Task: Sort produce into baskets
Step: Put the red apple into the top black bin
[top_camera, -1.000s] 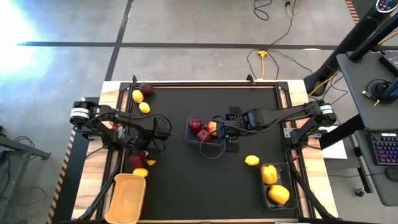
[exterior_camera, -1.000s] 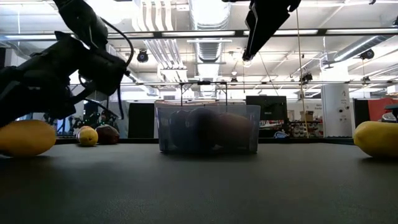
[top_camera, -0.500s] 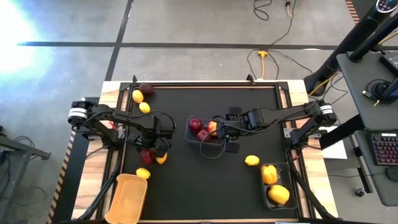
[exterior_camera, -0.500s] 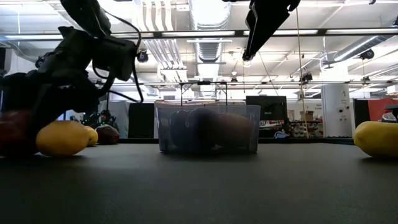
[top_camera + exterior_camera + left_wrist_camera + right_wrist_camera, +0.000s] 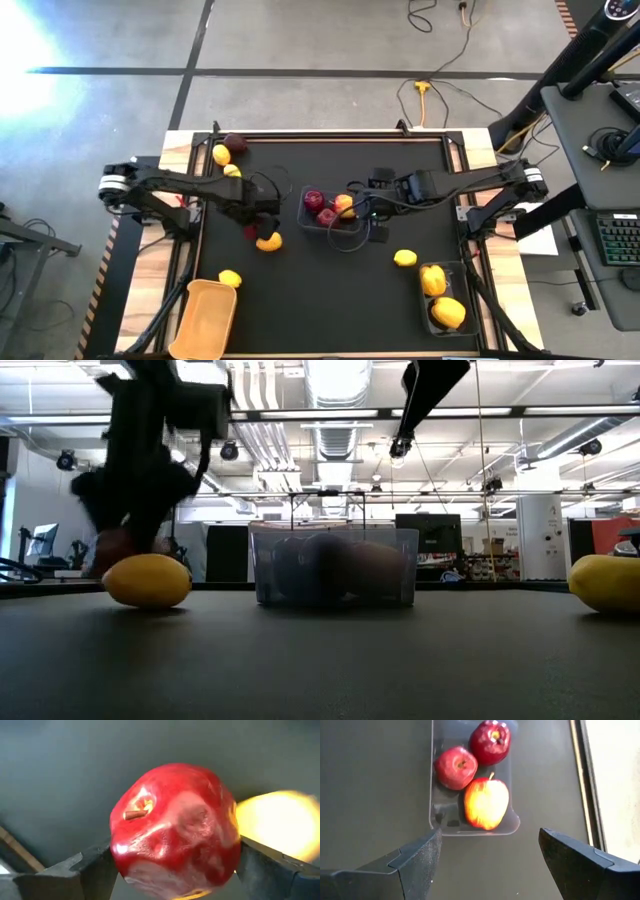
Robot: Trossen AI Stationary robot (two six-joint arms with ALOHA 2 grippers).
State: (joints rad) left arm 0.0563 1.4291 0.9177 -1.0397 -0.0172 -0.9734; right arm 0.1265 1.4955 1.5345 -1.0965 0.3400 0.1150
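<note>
Seemingly firm and smooth-skinned, the red apple (image 5: 172, 830) looks light but liable to slip; best held across its widest part. Left gripper (image 5: 258, 226) clenches it so, just left of the clear bin (image 5: 305, 222). Right gripper (image 5: 372, 222) hangs spread wide, empty, above that bin

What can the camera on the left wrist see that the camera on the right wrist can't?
Only the left wrist view shows a red apple clamped between the left gripper's dark fingers, with a blurred yellow fruit just behind it.

Only the right wrist view shows the clear bin holding three fruits: two red apples and a red-yellow apple. The right gripper is open and holds nothing.

Both show the black table mat and their own arm's two fingers.
</note>
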